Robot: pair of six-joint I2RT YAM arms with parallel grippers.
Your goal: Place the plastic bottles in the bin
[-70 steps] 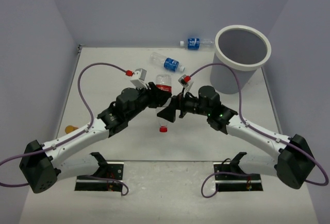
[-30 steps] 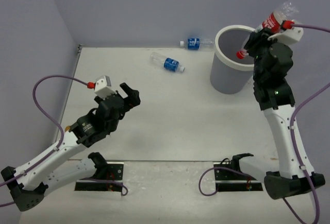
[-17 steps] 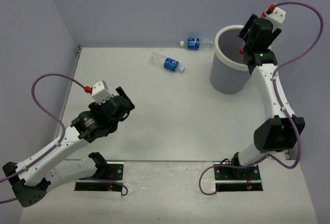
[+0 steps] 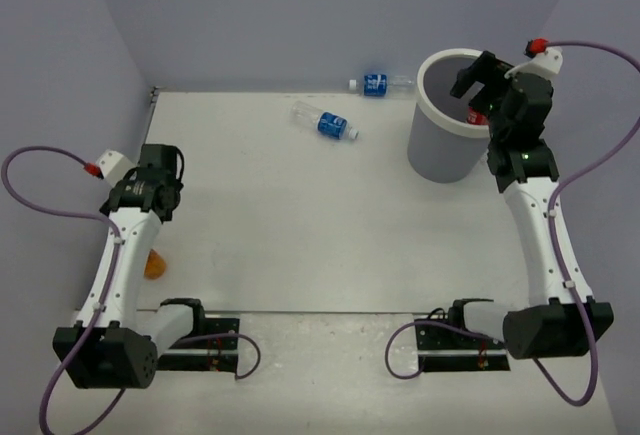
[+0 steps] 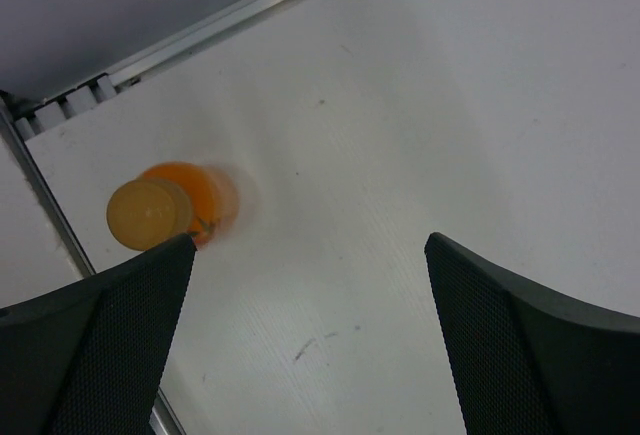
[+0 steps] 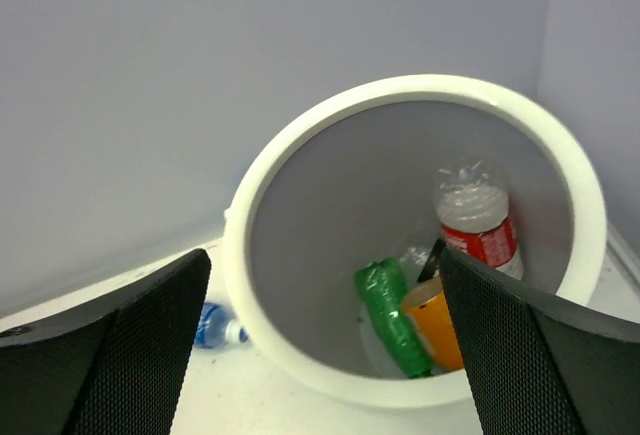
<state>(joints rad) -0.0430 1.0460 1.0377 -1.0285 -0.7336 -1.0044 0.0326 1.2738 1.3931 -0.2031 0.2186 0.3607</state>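
The white bin [image 4: 428, 67] stands at the back right. My right gripper [image 4: 476, 91] hangs open over its mouth, holding nothing. In the right wrist view the bin [image 6: 262, 187] holds a red-labelled bottle [image 6: 478, 223], a green bottle [image 6: 388, 317] and an orange-labelled one [image 6: 438, 330]. Two blue-labelled bottles [image 4: 326, 121] [image 4: 378, 84] lie on the table left of the bin. A short orange bottle [image 4: 153, 263] lies by the left edge. My left gripper [image 5: 308, 245] is open above the table, with the orange bottle [image 5: 165, 207] just beyond its left finger.
A metal rail [image 5: 60, 215] runs along the table's left edge close to the orange bottle. Purple walls close in the back and both sides. The arm bases [image 4: 195, 327] sit at the near edge.
My right gripper opened over the bin and the red-labelled bottle dropped inside. The left arm swung back to the table's left edge, over the orange bottle.
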